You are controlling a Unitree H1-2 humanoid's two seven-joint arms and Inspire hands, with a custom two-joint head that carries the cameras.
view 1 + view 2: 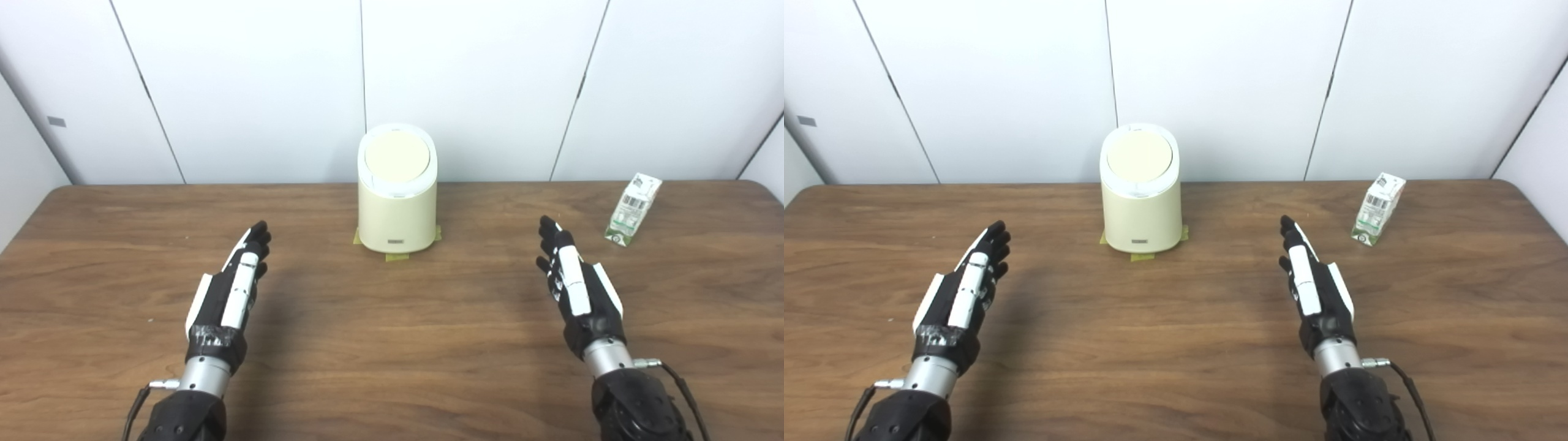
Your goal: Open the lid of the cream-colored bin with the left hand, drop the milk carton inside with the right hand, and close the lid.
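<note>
The cream-colored bin [1141,202] stands lid [1138,156] closed at the worktop's [1176,343] back; the milk carton [1377,209] leans far right; left hand [964,288] and right hand [1314,285] hover empty, fingers [995,242] extended.

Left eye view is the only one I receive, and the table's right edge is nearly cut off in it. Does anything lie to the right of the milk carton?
Observer: The right eye view shows a longer run of the table's right edge. Between that edge and the milk carton only bare wood shows.
Operator: Thank you. What stands beyond that edge?
Observer: A white side wall. It appears wider in this view and runs along that edge, with nothing in front of it as far as the picture reaches.
</note>
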